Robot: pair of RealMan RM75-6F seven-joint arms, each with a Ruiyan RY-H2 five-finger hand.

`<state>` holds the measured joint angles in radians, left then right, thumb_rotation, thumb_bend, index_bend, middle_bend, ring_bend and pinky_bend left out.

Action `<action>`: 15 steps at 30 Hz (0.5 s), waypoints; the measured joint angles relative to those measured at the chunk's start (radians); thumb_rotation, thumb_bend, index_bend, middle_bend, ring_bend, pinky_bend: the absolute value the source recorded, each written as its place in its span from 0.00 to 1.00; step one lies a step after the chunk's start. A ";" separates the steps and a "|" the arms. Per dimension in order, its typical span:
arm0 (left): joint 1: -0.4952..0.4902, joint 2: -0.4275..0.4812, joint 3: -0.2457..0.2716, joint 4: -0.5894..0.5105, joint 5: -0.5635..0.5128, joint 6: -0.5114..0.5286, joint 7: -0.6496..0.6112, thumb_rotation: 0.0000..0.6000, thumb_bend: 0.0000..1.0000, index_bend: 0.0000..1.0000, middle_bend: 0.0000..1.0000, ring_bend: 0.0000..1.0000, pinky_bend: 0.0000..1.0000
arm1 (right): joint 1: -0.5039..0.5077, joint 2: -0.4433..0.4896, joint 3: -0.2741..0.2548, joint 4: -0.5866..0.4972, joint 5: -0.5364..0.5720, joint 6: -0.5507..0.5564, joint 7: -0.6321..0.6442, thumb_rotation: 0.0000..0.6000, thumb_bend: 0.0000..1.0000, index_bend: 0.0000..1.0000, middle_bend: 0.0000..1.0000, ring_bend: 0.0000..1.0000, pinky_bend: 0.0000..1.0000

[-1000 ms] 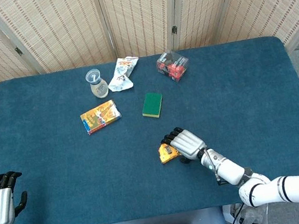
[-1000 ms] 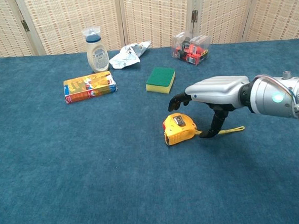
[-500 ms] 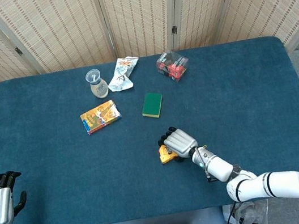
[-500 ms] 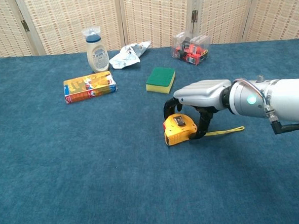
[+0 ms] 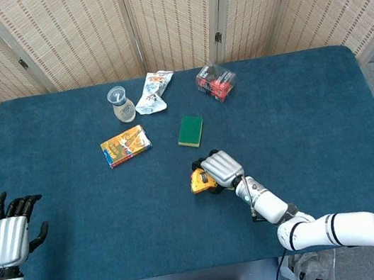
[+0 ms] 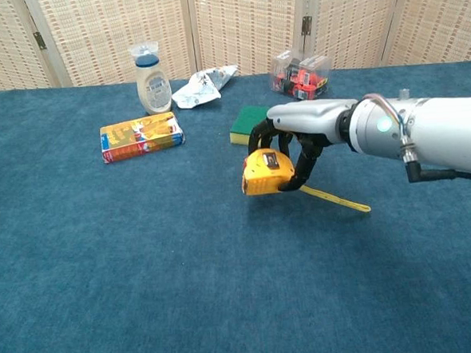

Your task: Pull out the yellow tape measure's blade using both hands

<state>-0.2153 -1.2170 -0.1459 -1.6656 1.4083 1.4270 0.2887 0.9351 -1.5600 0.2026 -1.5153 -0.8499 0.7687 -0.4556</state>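
On the blue table point(image 5: 314, 126), the right hand point(image 6: 301, 132) grasps the yellow tape measure point(image 6: 262, 172), lifted just in front of the green sponge point(image 5: 190, 131), its wrist strap trailing right; the left hand point(image 5: 8, 238), fingers spread and empty, hovers well left of the sponge

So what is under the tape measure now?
Only blue table: the right robot hand holds the tape measure lifted, wrist strap trailing down. The cloth directly beneath is partly hidden.

Bright, even light; sharp frames, soft shadows, no glare.
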 measured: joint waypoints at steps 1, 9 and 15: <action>-0.017 -0.002 -0.008 -0.005 0.003 -0.015 -0.017 1.00 0.39 0.23 0.30 0.25 0.02 | 0.003 0.007 0.007 -0.013 0.015 0.006 -0.001 1.00 0.30 0.56 0.47 0.40 0.21; -0.126 -0.027 -0.053 -0.054 -0.010 -0.134 -0.056 1.00 0.37 0.12 0.29 0.25 0.02 | 0.059 0.073 0.069 -0.128 0.188 0.036 -0.019 1.00 0.30 0.56 0.47 0.40 0.21; -0.184 -0.075 -0.080 -0.088 -0.093 -0.212 -0.083 1.00 0.37 0.00 0.19 0.20 0.02 | 0.135 0.107 0.100 -0.186 0.300 0.054 -0.049 1.00 0.30 0.56 0.47 0.40 0.21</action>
<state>-0.3989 -1.2916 -0.2263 -1.7539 1.3153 1.2153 0.2058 1.0700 -1.4528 0.3021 -1.7014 -0.5503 0.8227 -0.5043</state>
